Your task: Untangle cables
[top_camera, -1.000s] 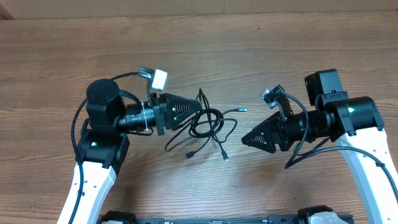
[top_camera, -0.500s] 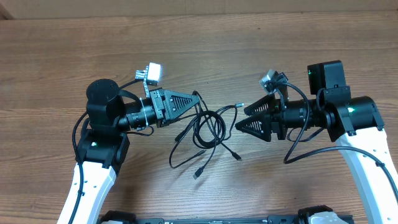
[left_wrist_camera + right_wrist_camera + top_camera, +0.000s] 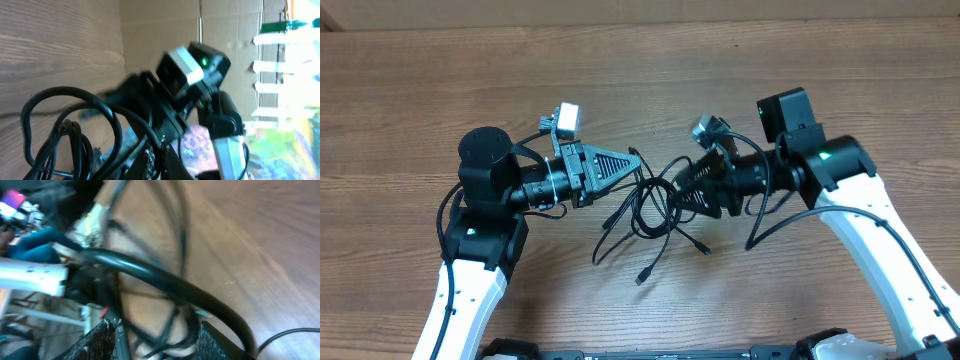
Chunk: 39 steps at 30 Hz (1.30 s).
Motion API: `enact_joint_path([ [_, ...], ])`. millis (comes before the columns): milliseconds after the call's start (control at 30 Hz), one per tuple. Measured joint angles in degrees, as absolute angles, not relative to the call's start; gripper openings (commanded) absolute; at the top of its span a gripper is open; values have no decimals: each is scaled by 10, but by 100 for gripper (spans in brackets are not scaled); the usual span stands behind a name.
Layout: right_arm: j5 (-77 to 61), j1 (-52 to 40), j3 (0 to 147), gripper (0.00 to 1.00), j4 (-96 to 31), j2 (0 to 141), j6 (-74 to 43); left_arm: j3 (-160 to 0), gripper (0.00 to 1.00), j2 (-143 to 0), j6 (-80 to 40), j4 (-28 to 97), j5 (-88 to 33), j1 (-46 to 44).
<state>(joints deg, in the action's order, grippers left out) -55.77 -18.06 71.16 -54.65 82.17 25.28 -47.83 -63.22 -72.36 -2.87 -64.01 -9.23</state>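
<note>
Over the brown wood-grain table [image 3: 800, 70], the left gripper [image 3: 635, 163], a black ribbed wedge, is clenched on a strand at the eleven o'clock edge of the thin, glossy black cables [image 3: 655, 208], which hang tangled in loops above mid-table. At their three o'clock, the right gripper [image 3: 683, 186] stands parted, strands crossing between its textured fingers [image 3: 104, 339].

Your two arms share white-shelled lower links [image 3: 460, 290], black cylindrical joint housings [image 3: 485, 150], ribbed black triangular grippers [image 3: 638, 162], small green status lights [image 3: 823, 155] and looping black wires [image 3: 440, 205].
</note>
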Motion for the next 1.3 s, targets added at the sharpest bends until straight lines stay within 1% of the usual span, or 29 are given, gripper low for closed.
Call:
enact_joint_path([
  [67, -548, -180, 712, 64, -528, 826, 253, -478, 4, -632, -723, -29, -654, -92],
  [100, -546, -180, 712, 66, -521, 827, 252, -478, 4, -632, -723, -30, -660, -92],
  [133, -546, -180, 712, 66, -517, 827, 253, -478, 4, -632, -723, -31, -666, -92],
  [300, -545, -189, 712, 53, -508, 830, 253, -478, 4, -632, -723, -46, -681, -92],
  [500, -535, -208, 712, 52, -494, 870, 253, -478, 4, -632, -723, -79, -688, -92],
  [533, -536, -208, 712, 49, -494, 881, 253, -478, 4, -632, -723, -79, -690, -92],
  [567, -536, -208, 712, 43, -495, 883, 253, -478, 4, -632, -723, -79, -690, -92],
  [633, -539, -208, 712, 24, -492, 887, 255, -478, 4, -632, -723, -80, -691, -92],
  [667, -541, -208, 712, 9, -490, 887, 254, -478, 4, -632, -723, -79, -692, -92],
  [700, -543, -208, 712, 4, -486, 887, 256, -478, 4, -632, -723, -80, -693, -92],
  [867, -549, -208, 712, 4, -486, 887, 236, -478, 4, -632, -709, -80, -693, -92],
  [1033, -561, -189, 712, 4, -508, 887, 207, -478, 4, -632, -643, -63, -689, -92],
  [1133, -581, -160, 712, 4, -535, 883, 198, -479, 4, -632, -585, -10, -670, -92],
  [1300, -631, -87, 711, 4, -564, 854, 188, -481, 4, -632, -506, 164, -562, -92],
])
